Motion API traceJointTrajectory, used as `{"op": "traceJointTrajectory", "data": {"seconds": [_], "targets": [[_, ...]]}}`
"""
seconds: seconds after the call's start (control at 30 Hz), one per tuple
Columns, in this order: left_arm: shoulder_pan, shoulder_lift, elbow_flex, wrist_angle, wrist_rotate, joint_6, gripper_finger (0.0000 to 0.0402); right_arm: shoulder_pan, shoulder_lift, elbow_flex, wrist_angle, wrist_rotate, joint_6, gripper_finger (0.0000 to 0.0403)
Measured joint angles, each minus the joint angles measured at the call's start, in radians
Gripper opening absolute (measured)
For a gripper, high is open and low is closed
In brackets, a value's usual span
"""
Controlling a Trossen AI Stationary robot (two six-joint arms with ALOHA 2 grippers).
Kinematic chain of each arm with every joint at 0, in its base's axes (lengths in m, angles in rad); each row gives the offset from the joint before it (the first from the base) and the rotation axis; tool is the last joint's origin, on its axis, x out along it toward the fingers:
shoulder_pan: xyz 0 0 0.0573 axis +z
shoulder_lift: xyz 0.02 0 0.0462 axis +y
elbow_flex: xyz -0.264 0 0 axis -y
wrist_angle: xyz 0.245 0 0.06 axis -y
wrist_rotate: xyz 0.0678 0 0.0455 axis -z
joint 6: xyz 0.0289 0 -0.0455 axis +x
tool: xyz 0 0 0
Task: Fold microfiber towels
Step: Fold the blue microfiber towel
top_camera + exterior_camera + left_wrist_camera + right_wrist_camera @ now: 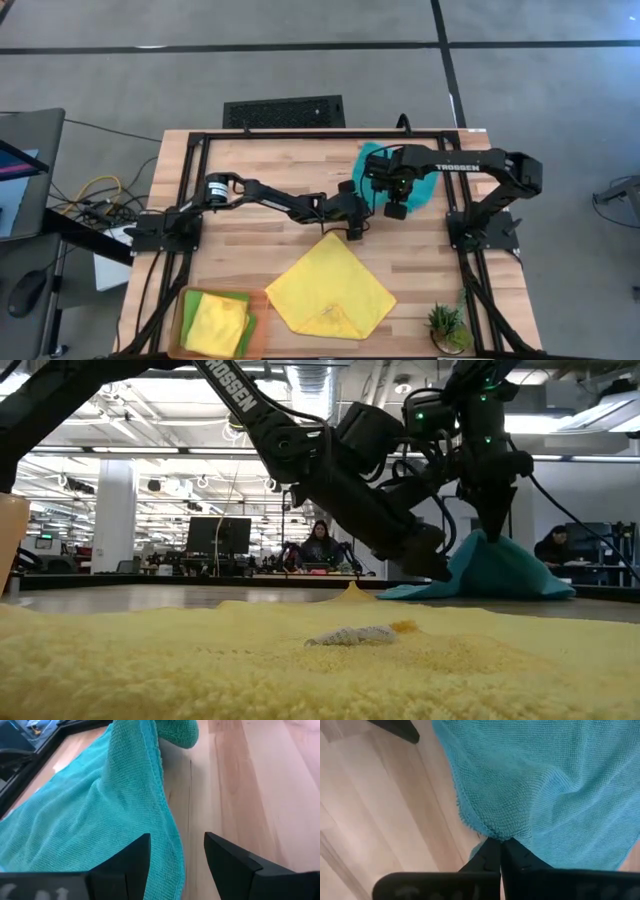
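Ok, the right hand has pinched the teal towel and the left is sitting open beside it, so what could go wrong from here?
1. The right hand grips only a small bit of the teal towel at its edge; a lift could let it slip out.
2. The open left hand is close beside the draped towel edge; a close here might bunch it or miss it.
3. Both arms crowd the same spot above the table, so they could bump.

**Colours on the wooden surface**

A teal microfiber towel (420, 185), a bright yellow square microfiber towel (330, 290), and a smaller yellow folded towel (215, 322) over a lime green towel (192, 300) are seen on the pale striped wooden surface (250, 150). Both hands are black.
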Motion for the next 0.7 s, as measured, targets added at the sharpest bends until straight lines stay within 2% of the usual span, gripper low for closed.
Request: {"op": "traceJointTrajectory", "data": {"seconds": [0.2,0.43,0.7], "targets": [[0.010,0.034,-0.001,-0.027,-0.058,-0.064,0.0179,0.000,-0.001,0.000,-0.004,-0.001,0.006,0.0009],[0.036,0.034,0.005,-0.114,-0.070,-0.201,0.0176,0.000,-0.001,0.000,-0.031,-0.001,0.007,0.0015],[0.042,0.016,0.002,-0.167,-0.113,-0.169,0.0155,0.000,-0.010,0.000,-0.071,0.000,0.006,0.0011]]}}
